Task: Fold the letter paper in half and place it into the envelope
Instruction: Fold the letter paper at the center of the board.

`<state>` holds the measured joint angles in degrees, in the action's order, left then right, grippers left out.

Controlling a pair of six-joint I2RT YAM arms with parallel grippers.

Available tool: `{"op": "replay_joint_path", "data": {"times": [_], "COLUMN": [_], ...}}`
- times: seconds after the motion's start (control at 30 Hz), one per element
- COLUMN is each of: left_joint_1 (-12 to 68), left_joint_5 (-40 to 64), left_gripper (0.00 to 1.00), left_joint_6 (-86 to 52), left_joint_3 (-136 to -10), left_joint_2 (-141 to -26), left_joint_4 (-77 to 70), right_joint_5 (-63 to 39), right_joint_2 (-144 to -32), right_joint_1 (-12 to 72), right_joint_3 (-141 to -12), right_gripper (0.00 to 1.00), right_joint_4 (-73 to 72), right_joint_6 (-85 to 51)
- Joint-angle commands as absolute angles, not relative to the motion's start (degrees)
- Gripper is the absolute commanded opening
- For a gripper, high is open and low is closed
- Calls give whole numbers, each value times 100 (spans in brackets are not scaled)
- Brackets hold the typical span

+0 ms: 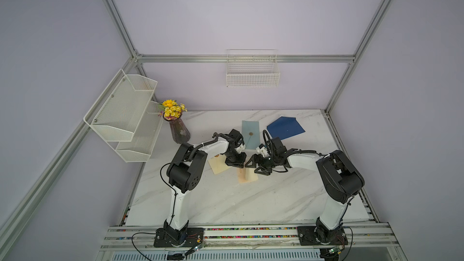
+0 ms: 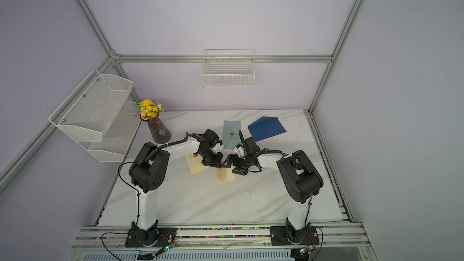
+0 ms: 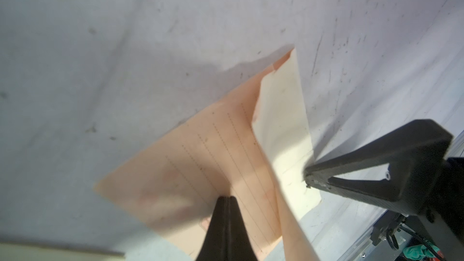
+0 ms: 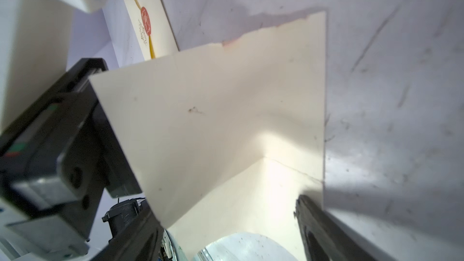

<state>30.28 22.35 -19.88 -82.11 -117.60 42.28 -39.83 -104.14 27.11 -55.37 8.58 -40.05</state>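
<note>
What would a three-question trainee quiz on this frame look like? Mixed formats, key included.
1. True or false: the left gripper is shut on the letter paper.
2. How many envelopes lie on the table? A two, B three, C four.
3. Fill in: the right gripper has its jaws ____.
Key: 1 true. 2 B: cream envelope, teal envelope, dark blue envelope. 3 open.

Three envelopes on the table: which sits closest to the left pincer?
The cream envelope, right beside the left pincer; the pale teal envelope and dark blue envelope lie farther back.
</note>
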Motion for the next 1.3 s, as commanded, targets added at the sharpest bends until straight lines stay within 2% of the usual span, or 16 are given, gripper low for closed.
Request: {"op": "replay_joint_path", "data": {"times": [0.0,0.17,0.43,0.67,1.27], "left_joint_1": [2827,2519,2311,2311,2658], "left_joint_5": [2097,2004,1965,2168,2370], "left_gripper": [0,0,0,0,0], "left_joint_6": [-1816,-1719,-1658,-1863,-1944], "left_joint_3": [-8129,-8179,-8275,-8423,-8597], "left_joint_2": [-11471,-11120,-10729,-10767,-11616], "left_joint_4": [4357,4463,4607,4484,4201], "right_joint_5": [-3637,-3569,-3644,-3854,-3555], "right_joint_2": [-10374,-10465,-10523,-10389,-9863], "right_joint_1": [2725,2726,2725,2729,2727], "right_joint_3": [-5447,-5435,-5473,-5317,-5500], "right_gripper": [82,84,97,97,97], "right_joint_4": [1083,1097,1113,748,1231], "right_joint_6": [-3902,-3889,-3850,-4007,-4022]}}
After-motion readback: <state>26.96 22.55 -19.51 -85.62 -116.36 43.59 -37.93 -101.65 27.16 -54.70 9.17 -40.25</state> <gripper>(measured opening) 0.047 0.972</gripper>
